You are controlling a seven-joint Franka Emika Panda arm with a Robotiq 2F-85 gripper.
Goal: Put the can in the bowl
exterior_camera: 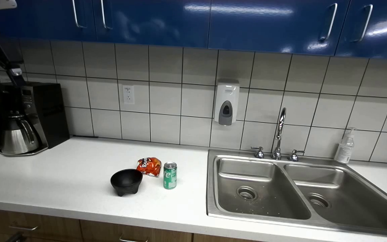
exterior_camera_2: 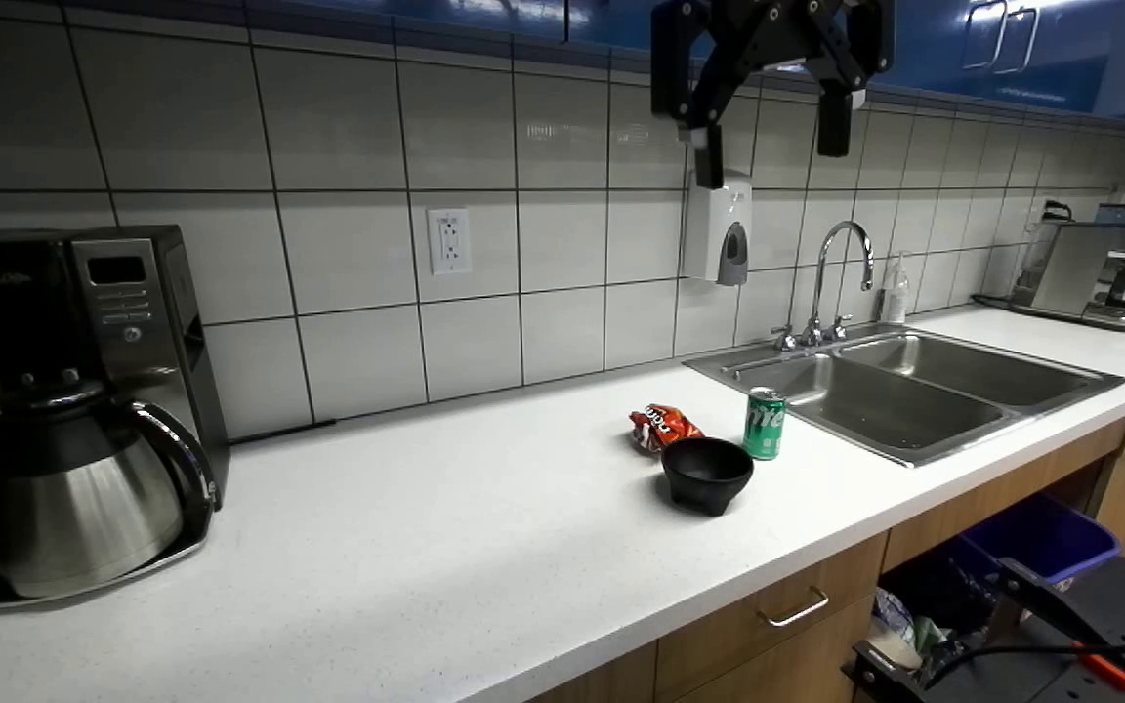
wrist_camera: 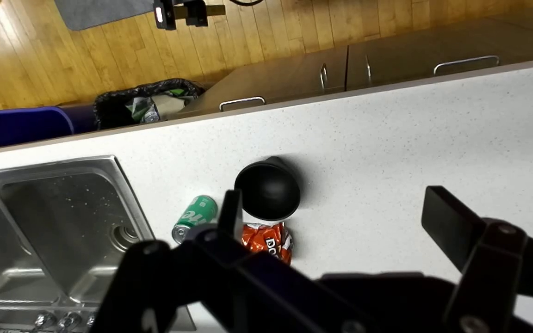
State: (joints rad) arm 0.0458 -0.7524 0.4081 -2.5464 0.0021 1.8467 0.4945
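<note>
Standing upright near the black bowl [exterior_camera_2: 707, 478], the green can [exterior_camera_2: 765, 425] (jaws spread, well above both).

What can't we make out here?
Hand: upper part cut off by top edge in an exterior view.
Snack packet: partly behind the hand in the wrist view.
Can: opened or not; top too small in all views.
Pump bottle: label text too small in both exterior views.
</note>
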